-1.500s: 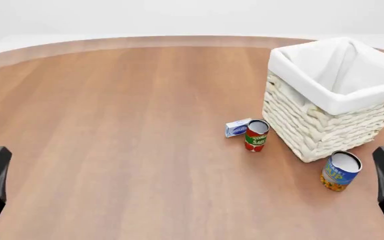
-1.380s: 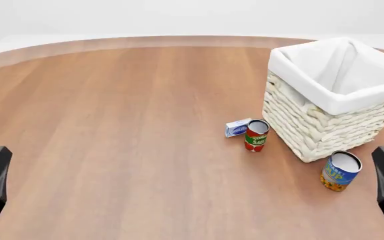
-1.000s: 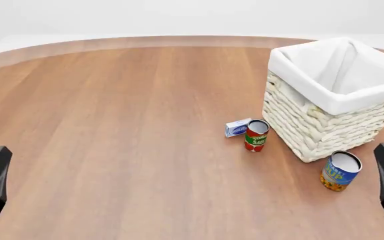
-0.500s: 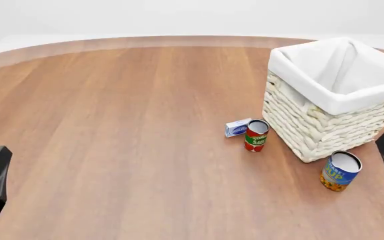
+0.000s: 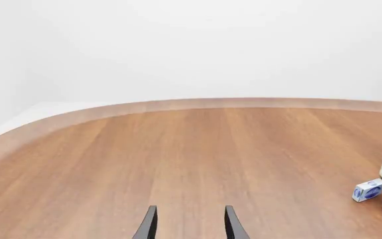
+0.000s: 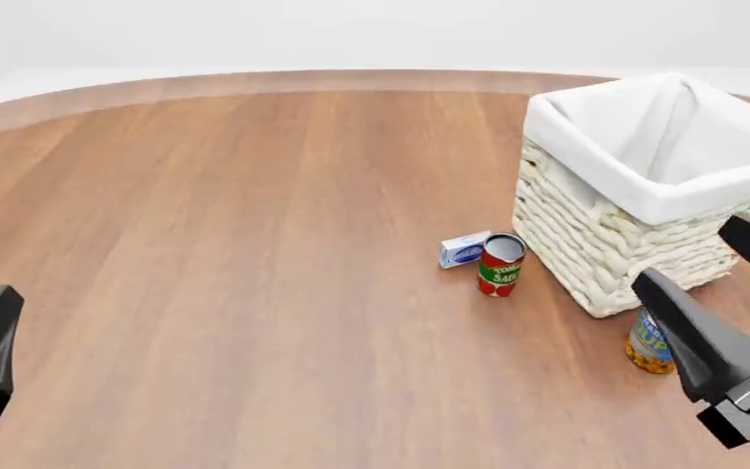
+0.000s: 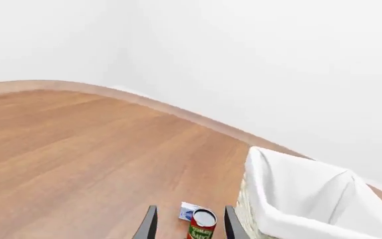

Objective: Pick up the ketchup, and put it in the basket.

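Front view of a brown wooden table [image 6: 245, 244] with a curved far edge against plain white walls.

At the table's far right, a large square cream wicker basket [image 6: 584, 256], upright, white cloth lining folded over its rim. Just beside its near-left wall, a small red-and-green can [image 6: 500, 266], upright, with a little blue-and-white box [image 6: 464, 250] touching or almost touching the can's left side. Near the basket's front corner, a blue-and-orange can [image 6: 645, 344], upright, partly hidden behind a dark finger.

Right gripper [image 6: 683, 252] raised above the table at the lower right, tilted so that both black fingers point up and left toward the basket's near wall; fingers set wide apart, gripping nothing. In the right wrist view, the red-and-green can and the box framed between the two fingertips, farther off.

Left gripper [image 5: 191, 221] low at the near-left edge, well apart from everything else, aimed forward along the table. In the left wrist view, fingers parted, bare wood between them.

Ketchup: whereabouts impossible to tell from these views.
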### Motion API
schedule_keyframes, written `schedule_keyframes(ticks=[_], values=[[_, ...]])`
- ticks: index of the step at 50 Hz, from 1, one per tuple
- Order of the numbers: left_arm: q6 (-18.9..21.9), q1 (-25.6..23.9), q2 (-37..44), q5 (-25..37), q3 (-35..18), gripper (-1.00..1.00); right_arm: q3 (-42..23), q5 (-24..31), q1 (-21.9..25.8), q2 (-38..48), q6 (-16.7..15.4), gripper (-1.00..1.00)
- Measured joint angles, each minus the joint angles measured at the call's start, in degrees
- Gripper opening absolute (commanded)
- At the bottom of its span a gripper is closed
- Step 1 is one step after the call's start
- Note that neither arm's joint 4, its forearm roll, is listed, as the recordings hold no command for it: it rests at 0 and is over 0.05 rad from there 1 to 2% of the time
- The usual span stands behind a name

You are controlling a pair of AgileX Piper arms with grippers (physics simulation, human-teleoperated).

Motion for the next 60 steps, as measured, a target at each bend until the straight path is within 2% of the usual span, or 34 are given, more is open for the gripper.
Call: schedule_keyframes(ticks=[15,28,41,60], values=[[0.0,0.0,0.0,0.0,0.0,1.0,-2.7,-8.4,10.1,14.2,-0.6,1.0],[0.0,0.0,0.0,0.0,0.0,1.0,-5.9,-14.0,17.6,26.0,0.6,1.0],[0.0,0.0,0.0,0.0,0.0,1.0,-10.5,-16.4,23.2,34.9,2.2,1.0],[0.0,0.0,0.0,0.0,0.0,1.0,-16.6,-16.9,30.2,45.5,4.8,1.0]])
